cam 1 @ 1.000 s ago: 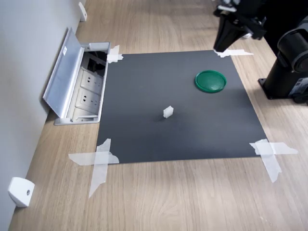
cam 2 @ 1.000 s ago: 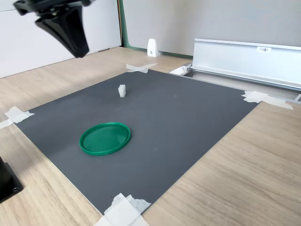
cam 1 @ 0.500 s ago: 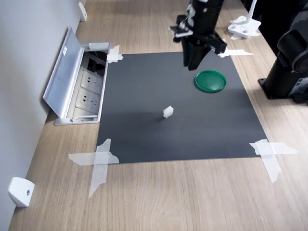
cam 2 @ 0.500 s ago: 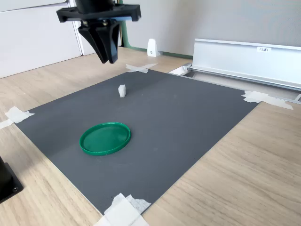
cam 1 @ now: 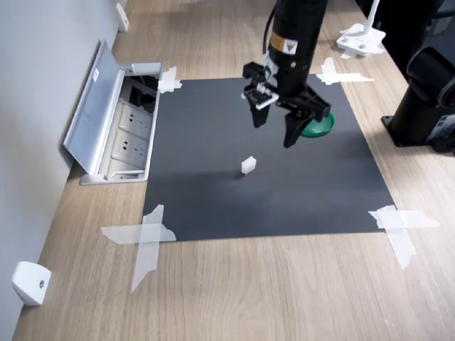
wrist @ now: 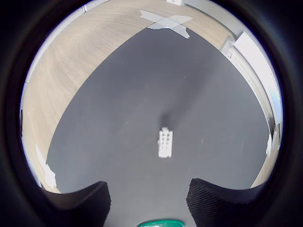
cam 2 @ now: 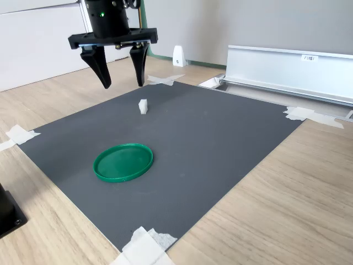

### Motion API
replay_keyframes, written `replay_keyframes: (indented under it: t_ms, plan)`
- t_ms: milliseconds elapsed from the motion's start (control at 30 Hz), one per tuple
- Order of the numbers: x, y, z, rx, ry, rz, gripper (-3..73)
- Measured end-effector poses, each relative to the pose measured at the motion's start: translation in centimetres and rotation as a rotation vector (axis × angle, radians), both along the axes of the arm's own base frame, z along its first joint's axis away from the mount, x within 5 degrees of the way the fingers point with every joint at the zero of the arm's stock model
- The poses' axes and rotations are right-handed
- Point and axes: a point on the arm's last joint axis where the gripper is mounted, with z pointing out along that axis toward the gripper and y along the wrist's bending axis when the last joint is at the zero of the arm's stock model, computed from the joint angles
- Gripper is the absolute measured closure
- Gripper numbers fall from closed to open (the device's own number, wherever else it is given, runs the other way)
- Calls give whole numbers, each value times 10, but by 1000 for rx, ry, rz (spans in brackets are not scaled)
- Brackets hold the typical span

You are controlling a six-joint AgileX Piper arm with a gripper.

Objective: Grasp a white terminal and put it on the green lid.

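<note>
Nothing grasped: gripper (cam 1: 274,132) spread empty above mat, white terminal (cam 1: 247,165) untouched, well apart from green lid (cam 2: 123,162).

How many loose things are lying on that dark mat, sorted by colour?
White: 1, the terminal
Green: 1, the lid
Total: 2

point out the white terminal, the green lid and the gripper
white terminal (cam 1: 247,165), first exterior view, its front face
green lid (cam 2: 123,162), second exterior view, middle of the disc
gripper (cam 2: 121,78), second exterior view, midway between the open jaws
</note>
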Motion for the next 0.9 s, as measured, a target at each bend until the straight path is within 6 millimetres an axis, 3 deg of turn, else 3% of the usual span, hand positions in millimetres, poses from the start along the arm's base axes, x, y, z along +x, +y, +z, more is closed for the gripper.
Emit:
replay_keyframes:
  t_ms: [267, 567, 900]
  plan:
    - [18, 1, -26, -47, 9, 25, 4]
    - [41, 8, -32, -24, -7, 12, 4]
    - [44, 12, -46, 11, 52, -51, 27]
